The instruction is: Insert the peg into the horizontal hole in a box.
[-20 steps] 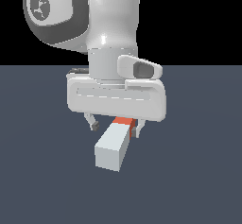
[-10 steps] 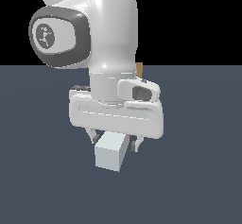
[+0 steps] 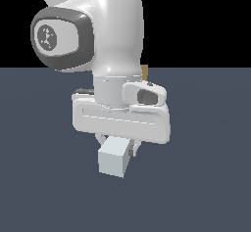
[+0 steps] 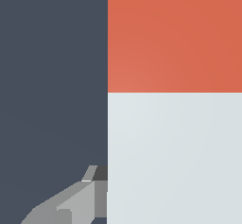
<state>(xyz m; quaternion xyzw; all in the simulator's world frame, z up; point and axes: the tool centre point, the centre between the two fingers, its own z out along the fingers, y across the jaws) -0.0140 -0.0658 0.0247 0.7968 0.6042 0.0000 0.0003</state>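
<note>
All I see around the work is a flat slate-blue desk (image 3: 206,177) under evenly lit, pure black background (image 3: 206,20).

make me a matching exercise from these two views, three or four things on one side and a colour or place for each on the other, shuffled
Things:
1. peg, near end
2. peg's other end
3. box
4. gripper

Descriptions:
A. a tan sliver showing behind the arm
B. red, filling part of the wrist view
C. pale grey-white, sticking out below the hand
D. down over the peg, a finger on each side

Pairs: 1-C, 2-B, 3-A, 4-D
</note>
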